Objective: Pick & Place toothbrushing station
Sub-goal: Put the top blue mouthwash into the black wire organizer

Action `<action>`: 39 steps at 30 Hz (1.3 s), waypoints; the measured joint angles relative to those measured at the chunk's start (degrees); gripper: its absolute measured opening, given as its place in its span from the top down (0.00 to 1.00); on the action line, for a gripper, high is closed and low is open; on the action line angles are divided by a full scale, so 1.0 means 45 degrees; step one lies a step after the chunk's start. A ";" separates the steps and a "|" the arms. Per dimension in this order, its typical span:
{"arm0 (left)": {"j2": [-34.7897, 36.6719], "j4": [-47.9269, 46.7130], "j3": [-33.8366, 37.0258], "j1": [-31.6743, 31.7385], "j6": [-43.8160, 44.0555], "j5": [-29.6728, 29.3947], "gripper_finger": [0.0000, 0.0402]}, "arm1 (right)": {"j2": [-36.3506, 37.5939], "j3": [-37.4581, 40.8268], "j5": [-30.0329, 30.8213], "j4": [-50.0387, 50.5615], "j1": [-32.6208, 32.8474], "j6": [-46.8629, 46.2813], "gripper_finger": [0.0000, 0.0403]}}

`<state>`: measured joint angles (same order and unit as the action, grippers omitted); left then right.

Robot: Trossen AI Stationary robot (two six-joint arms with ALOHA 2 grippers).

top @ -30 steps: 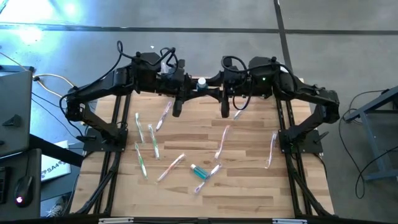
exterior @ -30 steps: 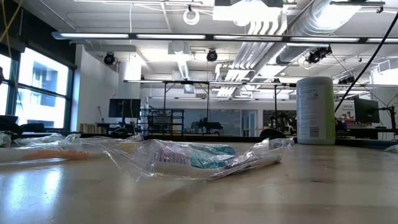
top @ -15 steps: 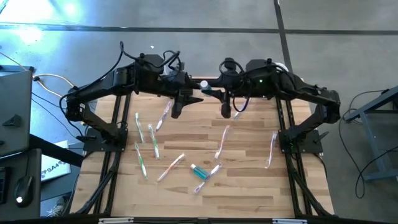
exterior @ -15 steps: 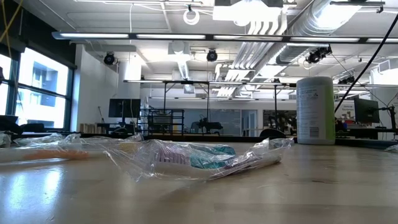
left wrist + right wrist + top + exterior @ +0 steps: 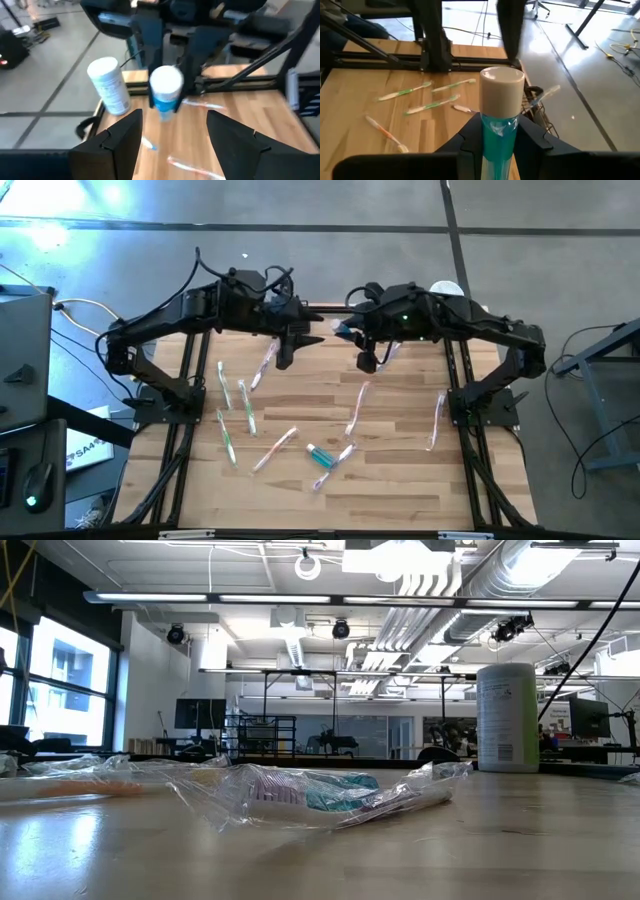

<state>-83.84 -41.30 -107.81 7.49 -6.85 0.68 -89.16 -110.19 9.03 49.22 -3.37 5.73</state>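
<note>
Two grippers up at table's far edge. My right gripper (image 5: 495, 145) clamps teal clear bottle with white cap (image 5: 500, 100); bottle body below fingers hidden. My left gripper (image 5: 172, 135) parted, nothing between fingers, facing that bottle from short way off. Tall white cylindrical container (image 5: 109, 85) stands near table's corner. Wrapped toothbrushes (image 5: 244, 408) scattered over wooden table (image 5: 400, 480). Small black rack-like toothbrushing station: at table's edge.
</note>
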 joint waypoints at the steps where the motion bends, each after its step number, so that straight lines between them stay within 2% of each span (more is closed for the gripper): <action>1: -0.0036 -0.0055 0.0010 0.0000 -0.0015 -0.0042 0.45 | -0.0022 0.0000 -0.0061 0.0035 0.0000 -0.0026 0.83; 17: -0.0804 0.0527 0.0005 0.0000 0.0238 -0.0061 0.45 | -0.0273 0.0010 -0.1089 0.0160 -0.0338 0.0089 0.83; 26: -0.0799 0.1001 0.0005 0.0000 0.0238 -0.0061 0.46 | -0.0297 0.0010 -0.1116 0.0239 -0.0370 0.0099 0.83; 39: -0.0799 0.0811 0.0005 0.0000 0.0222 -0.0039 0.75 | -0.0297 0.0010 -0.1097 0.0313 -0.0365 0.0152 0.83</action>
<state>-87.44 -37.65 -107.79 7.49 -5.85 0.50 -90.50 -110.15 4.10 50.63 -5.02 6.42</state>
